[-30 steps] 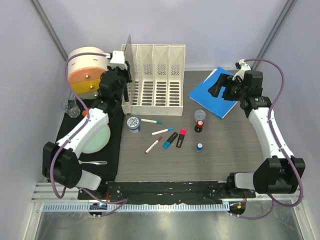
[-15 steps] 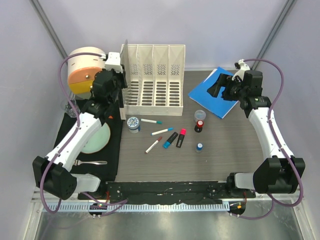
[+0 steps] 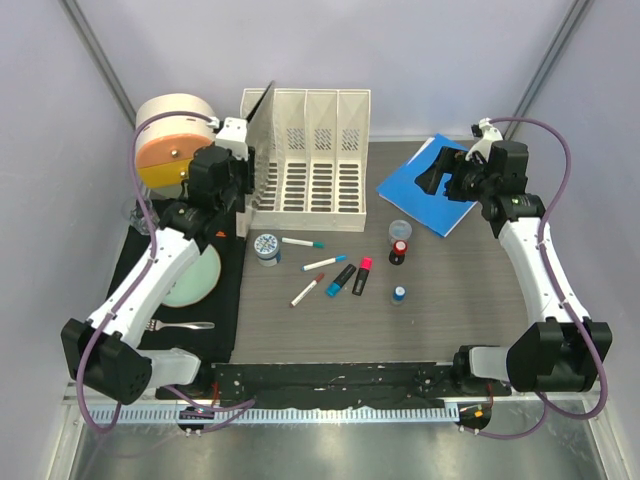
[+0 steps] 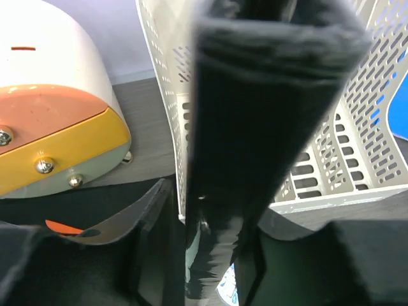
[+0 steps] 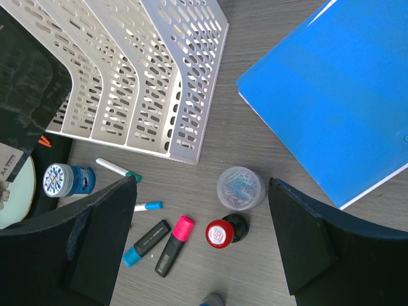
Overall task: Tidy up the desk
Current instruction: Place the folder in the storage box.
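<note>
1. Now the black folder, clamped in the left gripper, leans top-right at the file rack's leftmost slot; a second ago it stood upright.
2. Right gripper unmoved over the blue notebook, jaws wide apart, empty.
3. Desk underlies everything; markers loose mid-desk. Filing looks barely begun.

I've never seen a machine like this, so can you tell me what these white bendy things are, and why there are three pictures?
They are two robot arms bolted to a desk, each ending in a two-finger gripper. One picture looks down from above; the other two come from cameras on the wrists. The left gripper pinches a flat dark folder by the white rack. The right gripper hangs open over a blue book. Around lie pens, small jars, a plate and a fork.
</note>
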